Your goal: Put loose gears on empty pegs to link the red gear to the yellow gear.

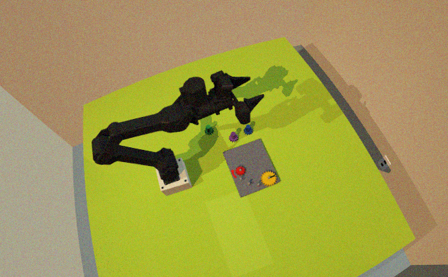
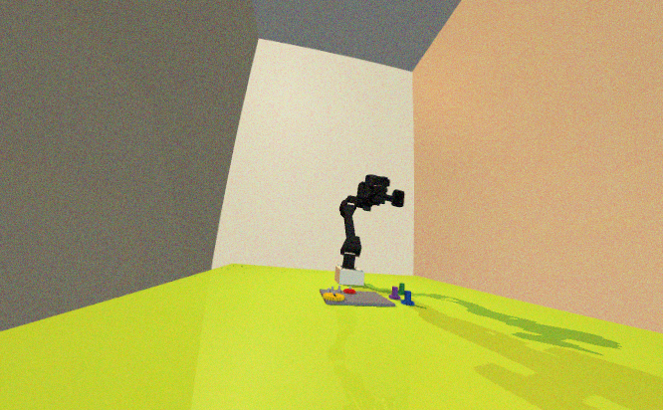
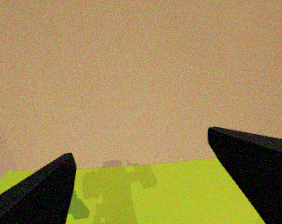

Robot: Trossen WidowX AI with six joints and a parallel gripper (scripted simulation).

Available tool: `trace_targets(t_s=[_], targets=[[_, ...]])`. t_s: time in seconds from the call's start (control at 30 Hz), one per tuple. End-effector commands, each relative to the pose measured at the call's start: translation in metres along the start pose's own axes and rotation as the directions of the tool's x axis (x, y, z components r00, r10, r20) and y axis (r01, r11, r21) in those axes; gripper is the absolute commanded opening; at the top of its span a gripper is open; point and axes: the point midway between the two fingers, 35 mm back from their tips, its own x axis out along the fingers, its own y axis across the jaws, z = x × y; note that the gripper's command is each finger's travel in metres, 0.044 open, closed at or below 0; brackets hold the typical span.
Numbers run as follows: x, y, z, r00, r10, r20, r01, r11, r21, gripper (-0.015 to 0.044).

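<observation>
The grey board lies on the table. A red gear sits near its left edge in the top view. A yellow gear with a black stripe sits near the opposite edge. Several short bare pegs stand between and beside them. A green gear, a purple gear and a blue gear stand on the table off the board. My gripper is open and empty, raised high above the table beyond the loose gears.
The arm's pale base stands beside the board. A small red arrow lies beside the red gear. A grey object is at the table's right edge in the top view. Arm shadows cross the table.
</observation>
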Motion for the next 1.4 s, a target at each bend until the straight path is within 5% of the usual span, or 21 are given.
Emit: trace_targets(t_s=[0.0,0.17,0.33,0.57,0.77,1.37], targets=[[0.002,0.000,-0.002,1.000,0.002,-0.011,-0.002,1.000,0.003,0.0426],[0.038,0.014,-0.047,0.956,0.046,-0.291,-0.023,0.997,0.080,0.0440],[0.064,0.033,-0.106,0.805,0.088,-0.586,0.000,0.989,0.147,0.0440],[0.071,0.061,-0.189,0.451,0.106,-0.886,0.088,0.983,0.163,0.0440],[0.053,0.081,-0.249,0.080,0.073,-0.994,0.165,0.983,0.085,0.0440],[0.043,0.082,-0.273,0.036,0.066,-0.997,0.172,0.983,0.071,0.0440]])
